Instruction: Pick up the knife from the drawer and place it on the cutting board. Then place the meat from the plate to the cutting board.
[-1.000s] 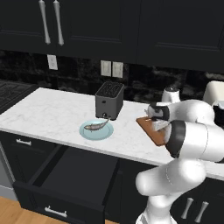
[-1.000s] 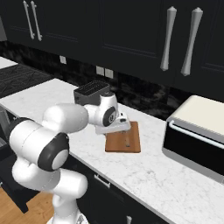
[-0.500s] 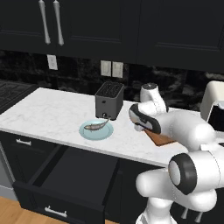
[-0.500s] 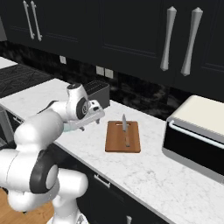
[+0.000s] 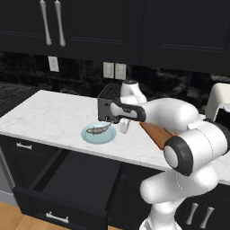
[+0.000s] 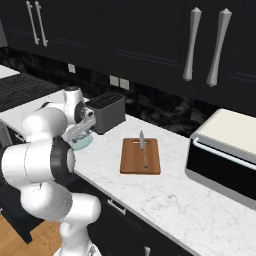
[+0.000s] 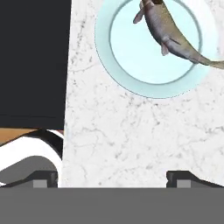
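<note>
Hand view: grey-brown fish-shaped meat (image 7: pixel 168 33) on plate (image 7: pixel 131 74).

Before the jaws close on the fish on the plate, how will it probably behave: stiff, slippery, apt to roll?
The meat is slim with tapered ends, so it looks light and may pivot if gripped near its tail. Its smooth skin on the glossy plate suggests it could slide when nudged. It lies flat, so rolling seems unlikely.

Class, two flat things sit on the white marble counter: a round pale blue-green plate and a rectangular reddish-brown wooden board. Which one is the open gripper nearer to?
The round pale blue-green plate, carrying the grey-brown fish-like meat. The gripper hovers at its edge; the wooden cutting board, bearing the knife, lies farther along.
</note>
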### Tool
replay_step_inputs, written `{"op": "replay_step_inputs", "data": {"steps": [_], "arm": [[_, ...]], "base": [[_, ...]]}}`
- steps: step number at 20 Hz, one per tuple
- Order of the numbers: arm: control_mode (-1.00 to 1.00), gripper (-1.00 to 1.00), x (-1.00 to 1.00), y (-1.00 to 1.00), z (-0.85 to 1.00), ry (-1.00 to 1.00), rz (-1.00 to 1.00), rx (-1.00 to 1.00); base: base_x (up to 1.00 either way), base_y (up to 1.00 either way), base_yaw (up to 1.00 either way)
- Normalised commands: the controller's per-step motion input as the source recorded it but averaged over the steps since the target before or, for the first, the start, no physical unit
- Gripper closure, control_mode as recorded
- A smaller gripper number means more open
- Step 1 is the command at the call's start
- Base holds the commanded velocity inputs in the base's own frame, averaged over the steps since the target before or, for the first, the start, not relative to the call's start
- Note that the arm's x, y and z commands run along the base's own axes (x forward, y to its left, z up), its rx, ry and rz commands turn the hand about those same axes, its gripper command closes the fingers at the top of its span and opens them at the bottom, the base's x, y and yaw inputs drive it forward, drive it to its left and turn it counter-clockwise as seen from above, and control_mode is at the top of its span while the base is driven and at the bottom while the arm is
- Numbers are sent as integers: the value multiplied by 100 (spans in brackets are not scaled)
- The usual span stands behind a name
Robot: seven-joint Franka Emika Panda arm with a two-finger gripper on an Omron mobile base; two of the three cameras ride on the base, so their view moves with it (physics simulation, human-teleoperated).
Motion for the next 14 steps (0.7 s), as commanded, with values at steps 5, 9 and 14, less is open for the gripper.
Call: {"op": "replay_step_inputs", "data": {"steps": [5, 9, 14], "arm": [[-100, -100, 67, 100, -17, 3, 39, -3], [-100, -100, 41, 82, -52, 0, 15, -12], [-100, -100, 52, 42, -76, 2, 7, -9]], "base": [[0, 0, 0], [0, 0, 0], [0, 0, 0]]}}
